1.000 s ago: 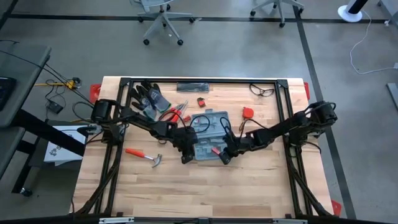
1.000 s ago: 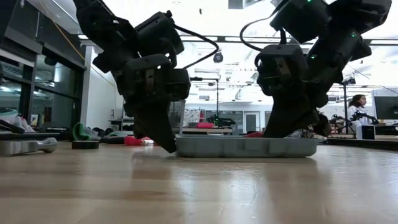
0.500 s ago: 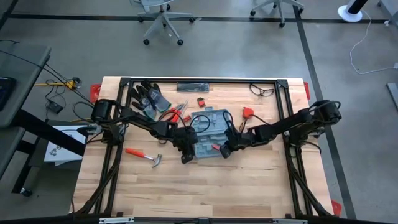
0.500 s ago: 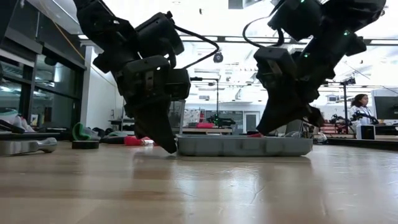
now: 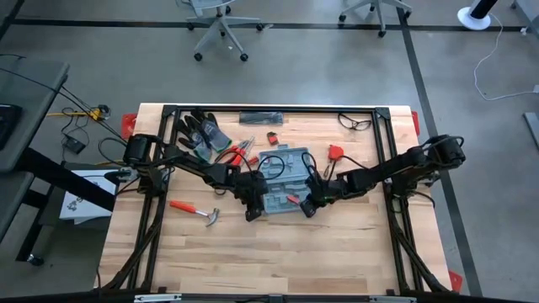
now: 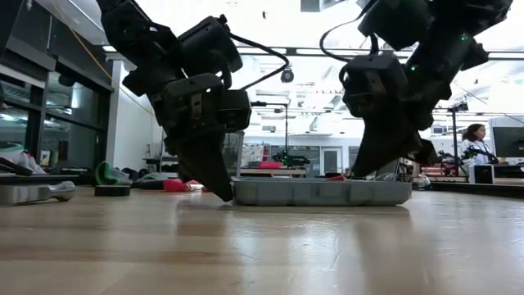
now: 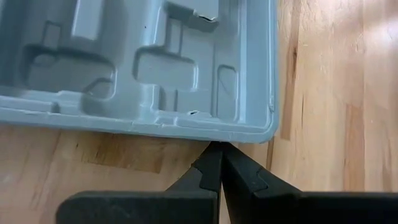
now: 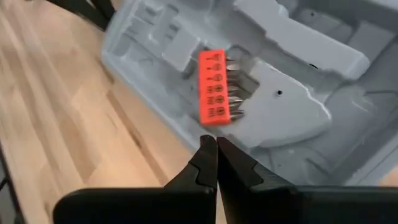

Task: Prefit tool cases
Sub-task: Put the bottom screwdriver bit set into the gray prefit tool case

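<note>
High view shows the wooden table (image 5: 337,252) filling the middle of the frame, with the open blue-grey tool case (image 5: 282,181) lying flat just above centre, recesses facing up. Both arms reach in toward it. The left gripper (image 5: 252,210) sits at the case's lower left corner, and its wrist view shows the fingers pressed together, tips right at the case's rim (image 7: 186,132), whether touching it I cannot tell. The right gripper (image 5: 309,206) is at the case's lower right edge, also pinched shut and holding nothing. Just ahead of its tips, the right wrist view shows an orange bit holder (image 8: 214,87) lying in a recess, its row of metal bits pointing toward the frame's right.

Around the case lie dark gloves (image 5: 200,130) upper left, red-handled pliers (image 5: 240,151), and an orange-handled hammer (image 5: 195,209) lower left.

The step in hand looks like seating the bit holder while the case is held from sliding. To do it well, the left tips should brace the corner firmly, and the right tips should press the holder gently, square to the recess, so it beds flat rather than tipping.
</note>
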